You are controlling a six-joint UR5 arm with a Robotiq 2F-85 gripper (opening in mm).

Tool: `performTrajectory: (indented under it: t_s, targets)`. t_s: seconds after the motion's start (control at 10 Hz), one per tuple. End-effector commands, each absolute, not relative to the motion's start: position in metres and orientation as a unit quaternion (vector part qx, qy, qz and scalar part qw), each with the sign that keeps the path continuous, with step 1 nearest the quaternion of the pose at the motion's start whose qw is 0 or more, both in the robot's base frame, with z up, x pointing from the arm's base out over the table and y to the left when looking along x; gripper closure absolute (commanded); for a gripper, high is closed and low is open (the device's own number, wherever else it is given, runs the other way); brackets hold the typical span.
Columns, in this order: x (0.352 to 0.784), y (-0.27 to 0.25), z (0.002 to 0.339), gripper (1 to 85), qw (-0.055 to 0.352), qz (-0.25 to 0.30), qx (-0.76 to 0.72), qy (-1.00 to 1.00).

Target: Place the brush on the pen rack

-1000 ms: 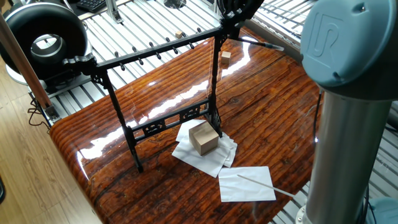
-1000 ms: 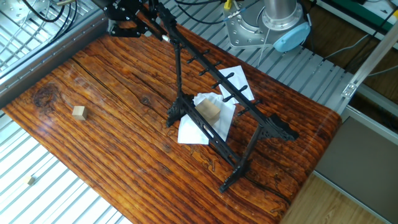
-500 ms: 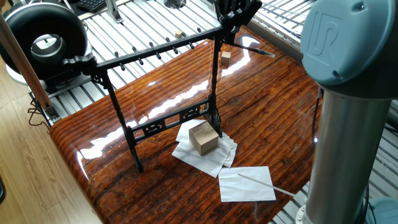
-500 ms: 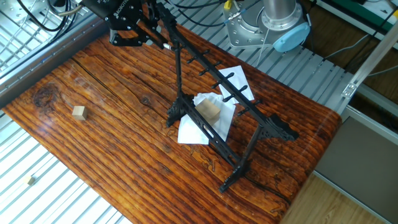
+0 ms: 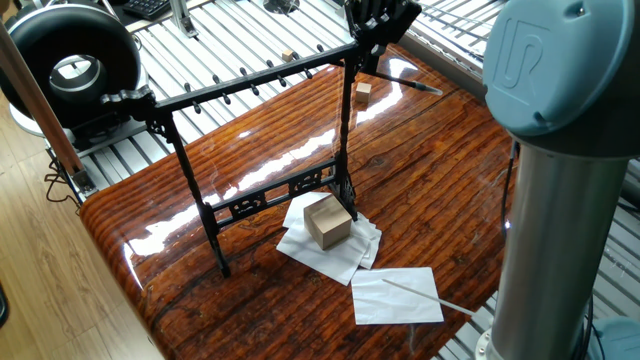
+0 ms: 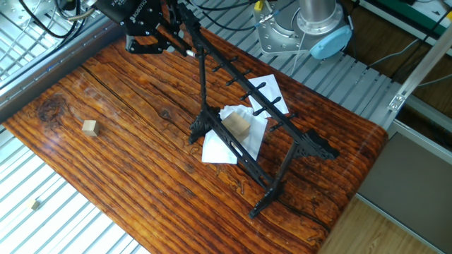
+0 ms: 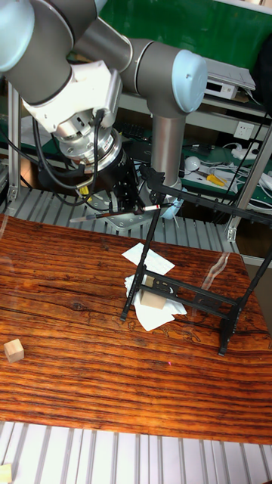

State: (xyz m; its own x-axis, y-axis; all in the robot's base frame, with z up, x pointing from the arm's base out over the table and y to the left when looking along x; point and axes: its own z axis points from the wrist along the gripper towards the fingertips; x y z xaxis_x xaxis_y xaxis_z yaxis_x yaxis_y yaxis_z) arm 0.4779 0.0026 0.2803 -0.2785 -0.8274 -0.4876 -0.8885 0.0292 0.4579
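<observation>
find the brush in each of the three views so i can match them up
One fixed view: the brush sticks out right of the gripper, top centre.
The other fixed view: the brush's light tip shows just right of and below the dark gripper, top left.
Tall fixed view: the brush lies level, upper left.
Shared landmark: the pen rack end.

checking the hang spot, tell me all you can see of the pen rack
The pen rack is a tall black frame that looks like metal: a long top bar with a row of small pegs, two legs on spread feet, and an ornamental openwork lower crossbar. It stands upright on the wooden table. One foot rests on the crumpled white paper. The gripper hovers at one end of the top bar.
</observation>
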Motion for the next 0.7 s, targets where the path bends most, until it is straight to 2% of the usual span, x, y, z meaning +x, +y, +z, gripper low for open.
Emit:
performTrajectory:
  t_s: [0.0,0.6]
  targets:
    - [0.4784,-0.0012,0.2775,84.7,0.043,0.348,-0.600,0.720]
    - [0.4774,-0.0044,0.2751,84.7,0.039,0.343,-0.598,0.724]
